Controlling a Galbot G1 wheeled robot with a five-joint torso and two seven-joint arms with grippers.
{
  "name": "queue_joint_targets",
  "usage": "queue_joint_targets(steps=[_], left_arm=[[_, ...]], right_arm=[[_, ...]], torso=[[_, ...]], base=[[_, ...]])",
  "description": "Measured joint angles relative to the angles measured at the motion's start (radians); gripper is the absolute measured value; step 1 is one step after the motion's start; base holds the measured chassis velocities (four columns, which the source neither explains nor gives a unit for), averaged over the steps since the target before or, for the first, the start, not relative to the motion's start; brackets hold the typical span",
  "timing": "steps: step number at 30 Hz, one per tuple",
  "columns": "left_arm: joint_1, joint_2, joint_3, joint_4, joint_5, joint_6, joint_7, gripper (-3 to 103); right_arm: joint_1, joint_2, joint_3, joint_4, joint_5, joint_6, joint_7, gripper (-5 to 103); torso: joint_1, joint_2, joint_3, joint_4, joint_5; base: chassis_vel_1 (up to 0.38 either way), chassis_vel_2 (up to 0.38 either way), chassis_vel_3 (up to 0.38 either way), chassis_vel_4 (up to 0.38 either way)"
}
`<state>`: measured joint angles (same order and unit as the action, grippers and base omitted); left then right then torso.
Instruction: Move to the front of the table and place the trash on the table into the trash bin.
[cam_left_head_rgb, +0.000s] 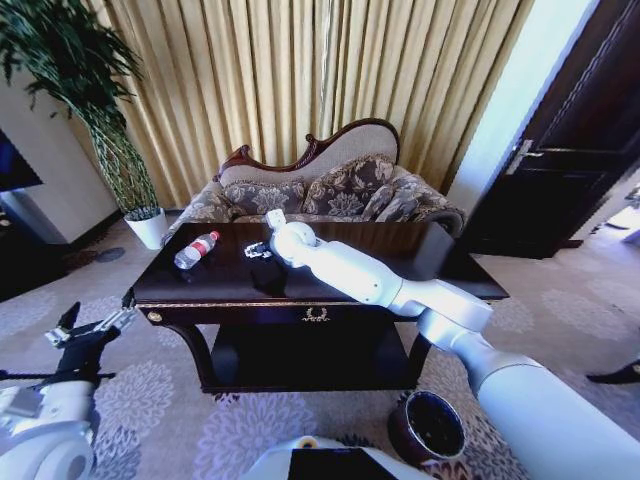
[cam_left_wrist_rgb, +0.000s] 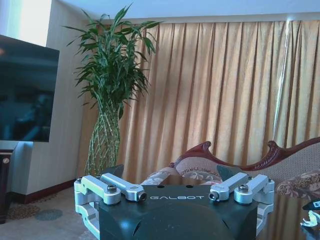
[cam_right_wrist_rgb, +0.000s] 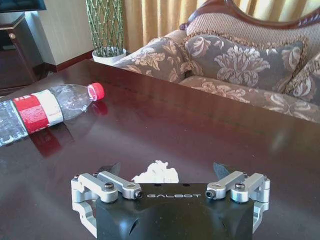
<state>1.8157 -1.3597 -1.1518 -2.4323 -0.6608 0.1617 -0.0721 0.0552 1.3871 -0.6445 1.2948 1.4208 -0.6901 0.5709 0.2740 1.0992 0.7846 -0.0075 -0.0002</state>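
Note:
The dark glossy table (cam_left_head_rgb: 380, 243) stands right in front of me. On it lies a clear plastic bottle (cam_left_head_rgb: 196, 249) (cam_right_wrist_rgb: 45, 107) with a red cap and label, on its side towards the table's left end. My right arm reaches across the top, and my right gripper (cam_left_head_rgb: 259, 250) (cam_right_wrist_rgb: 166, 169) is open and low over the wood (cam_right_wrist_rgb: 210, 125). A white crumpled scrap (cam_right_wrist_rgb: 156, 173) lies between its spread fingers. The round reddish-brown trash bin (cam_left_head_rgb: 432, 427) stands on the carpet at the front right. My left gripper (cam_left_head_rgb: 97, 312) (cam_left_wrist_rgb: 171, 172) hangs open off the table's front left corner, holding nothing.
A patterned sofa (cam_left_head_rgb: 330, 190) stands close behind the table, before gold curtains. A tall plant in a white pot (cam_left_head_rgb: 150, 228) is at the back left, beside a dark TV (cam_left_wrist_rgb: 25, 90). A dark door (cam_left_head_rgb: 570, 140) is at the right. Carpet runs along the table's front.

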Motion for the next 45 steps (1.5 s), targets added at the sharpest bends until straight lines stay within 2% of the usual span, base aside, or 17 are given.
queue_joint_targets(steps=[8,25,27,30,35,39,40,41,42,45], left_arm=[[-0.001,-0.001,-0.001,-0.001,-0.003,0.0,0.0,100],[-0.004,-0.004,-0.001,-0.002,-0.01,0.0,0.0,100],[-0.006,-0.004,0.0,-0.001,-0.01,0.0,0.0,100],[-0.007,-0.004,0.0,0.001,-0.012,0.0,0.0,100],[-0.008,-0.004,0.0,0.002,-0.014,0.0,-0.001,100],[-0.007,-0.003,-0.007,0.005,-0.019,0.0,-0.002,100],[-0.007,-0.003,-0.007,0.005,-0.019,0.0,-0.002,100],[-0.007,-0.003,-0.008,0.005,-0.019,0.0,-0.002,100],[-0.007,-0.004,-0.008,0.005,-0.02,0.0,-0.002,100],[-0.007,-0.004,-0.008,0.005,-0.021,-0.001,-0.002,100]], right_arm=[[0.006,0.001,0.01,-0.013,0.048,-0.02,0.0,100],[-0.006,0.009,-0.008,-0.028,0.042,-0.02,0.011,100],[-0.006,0.007,-0.009,-0.028,0.042,-0.02,0.011,103],[-0.006,0.004,-0.014,-0.028,0.04,-0.02,0.011,89],[-0.006,0.004,-0.02,-0.028,0.032,-0.02,0.011,79],[-0.007,0.004,-0.023,-0.028,0.027,-0.02,0.01,57],[-0.007,0.004,-0.023,-0.028,0.027,-0.02,0.01,57],[-0.007,0.004,-0.024,-0.028,0.027,-0.02,0.01,51],[-0.007,0.004,-0.024,-0.028,0.027,-0.02,0.01,51],[-0.006,0.003,-0.024,-0.028,0.027,-0.02,0.01,41]], torso=[[0.0,0.0,0.0,0.0001,0.0],[0.0,0.0,0.0,0.0001,0.0],[0.0,0.0,0.0,0.0001,0.0],[0.0,0.0,0.0,0.0001,0.0],[0.0,0.0,0.0,0.0001,0.0],[0.0,0.0,0.0,0.0001,0.0],[0.0,0.0,0.0,0.0001,0.0],[0.0,0.0,0.0,0.0001,0.0],[0.0,0.0,0.0,0.0001,0.0],[0.0,0.0,0.0,0.0002,0.0]], base=[[0.0,0.0,0.0,0.0],[0.0,0.0,0.0,0.0],[0.0,0.0,0.0,0.0],[0.0,0.0,0.0,0.0],[0.0,0.0,0.0,0.0],[0.0,0.0,0.0,0.0],[0.0,0.0,0.0,0.0],[0.0,0.0,0.0,0.0],[0.0,0.0,0.0,0.0],[0.0,0.0,0.0,0.0]])
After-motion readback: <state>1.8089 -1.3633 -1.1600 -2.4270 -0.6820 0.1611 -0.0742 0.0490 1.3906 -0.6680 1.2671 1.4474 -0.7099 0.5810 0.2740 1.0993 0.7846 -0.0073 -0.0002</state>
